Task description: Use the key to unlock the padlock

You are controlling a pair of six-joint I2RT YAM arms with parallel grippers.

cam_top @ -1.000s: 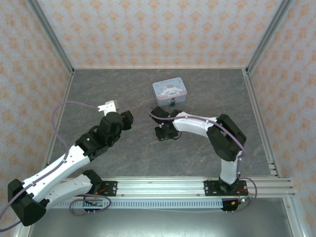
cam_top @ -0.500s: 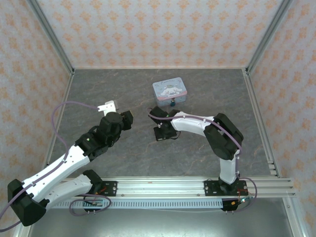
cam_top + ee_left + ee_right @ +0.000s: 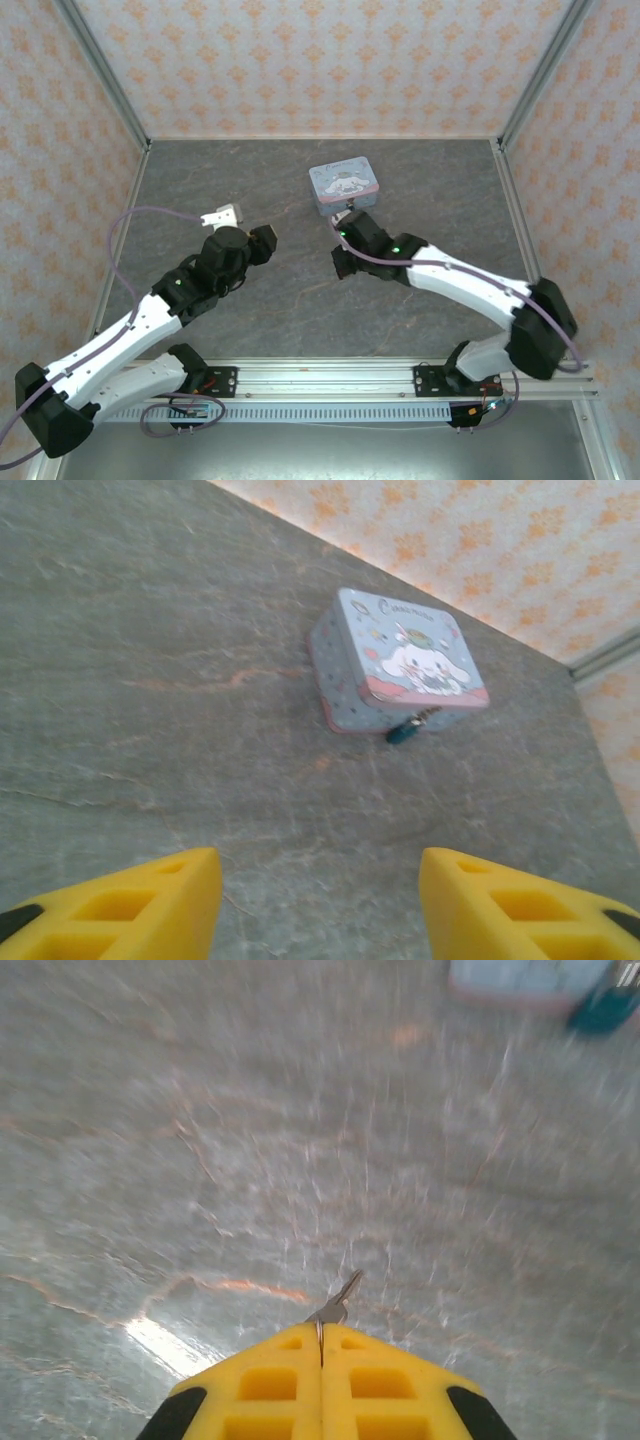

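Observation:
The padlock (image 3: 403,734) is a tiny teal lock hanging at the front of the pale-blue cartoon tin (image 3: 400,660), which stands at the back centre of the table (image 3: 345,187). My right gripper (image 3: 321,1345) is shut on the key (image 3: 340,1298). The key's silver blade sticks out past the yellow fingertips, well above the table. The padlock (image 3: 605,1010) is blurred, far ahead and to the right of the key. From above, the right gripper (image 3: 345,262) hangs just in front of the tin. My left gripper (image 3: 320,900) is open and holds nothing, to the tin's left (image 3: 265,240).
The floor is grey marbled stone (image 3: 300,310), walled in by patterned panels. Metal frame posts (image 3: 520,100) rise at the back corners. A rail (image 3: 330,378) carrying both arm bases runs along the near edge.
The right arm has swung its elbow out to the right and carried its gripper a little toward the tin, jaws now closed on the key. The left jaws have widened slightly.

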